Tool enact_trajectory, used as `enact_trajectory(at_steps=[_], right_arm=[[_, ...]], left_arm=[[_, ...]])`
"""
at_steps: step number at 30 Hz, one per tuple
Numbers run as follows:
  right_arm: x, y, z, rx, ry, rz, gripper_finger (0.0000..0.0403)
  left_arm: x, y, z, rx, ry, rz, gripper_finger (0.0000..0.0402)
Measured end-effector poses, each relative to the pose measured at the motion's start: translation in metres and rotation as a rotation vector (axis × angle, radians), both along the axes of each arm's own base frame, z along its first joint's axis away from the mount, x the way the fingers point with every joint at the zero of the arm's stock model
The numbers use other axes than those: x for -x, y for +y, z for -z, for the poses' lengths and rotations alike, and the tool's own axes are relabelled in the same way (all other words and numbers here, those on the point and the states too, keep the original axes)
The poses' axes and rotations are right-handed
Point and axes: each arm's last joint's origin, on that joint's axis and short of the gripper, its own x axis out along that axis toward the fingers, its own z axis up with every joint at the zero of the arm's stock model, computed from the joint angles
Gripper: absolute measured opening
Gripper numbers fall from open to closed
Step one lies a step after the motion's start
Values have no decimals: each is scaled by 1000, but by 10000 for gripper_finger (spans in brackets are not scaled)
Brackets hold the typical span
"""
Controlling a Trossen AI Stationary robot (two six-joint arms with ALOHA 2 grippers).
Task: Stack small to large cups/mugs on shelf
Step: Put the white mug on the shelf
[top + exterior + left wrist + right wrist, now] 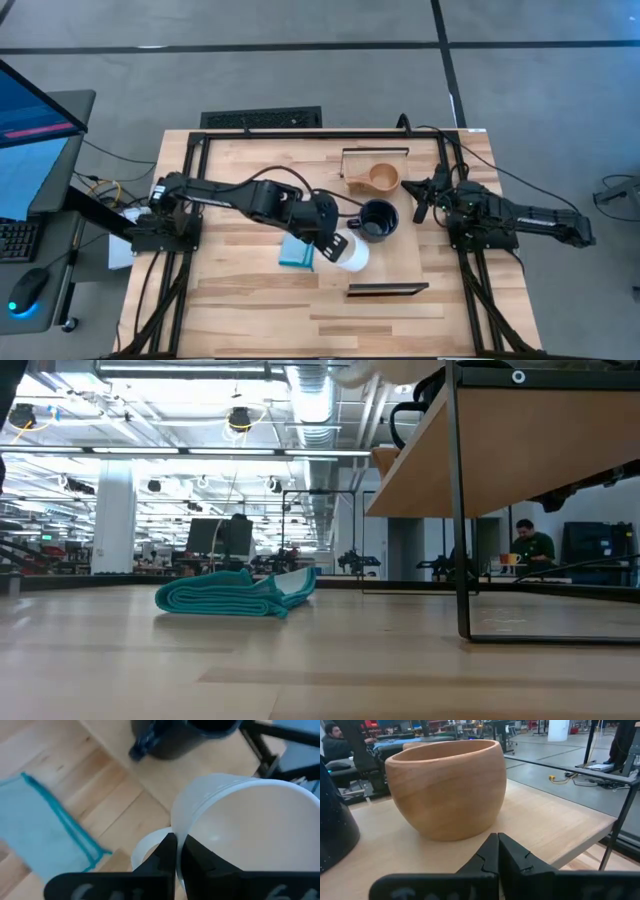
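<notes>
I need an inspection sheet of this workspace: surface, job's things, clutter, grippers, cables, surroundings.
Surface: slatted wooden table, raised shelf on it.
Job's things: wooden cup and navy mug stand on the shelf; white mug tilted at the shelf's edge.
Clutter: folded teal cloth beside the shelf.
Grippers: left gripper shut on the white mug's rim; right gripper shut, holding nothing, near the wooden cup.
Cables: black cables along the table sides.
Surroundings: monitor, mouse; person seated far behind.

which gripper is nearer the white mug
Left. The left gripper is clamped on the white mug at its rim; the right gripper sits beyond the navy mug.
</notes>
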Motion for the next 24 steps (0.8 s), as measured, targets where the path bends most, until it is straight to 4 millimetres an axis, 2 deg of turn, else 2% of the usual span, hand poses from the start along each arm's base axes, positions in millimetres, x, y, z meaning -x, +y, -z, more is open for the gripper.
enact_trajectory(at_steps=[15,24], right_arm=[[2,-1,-3,31,-1,33,20],[8,1,-41,94,-101,37,19]], left_arm=[[-12,-13,3,24,-74,-2,0],[-27,-18,24,41,-34,38,0]])
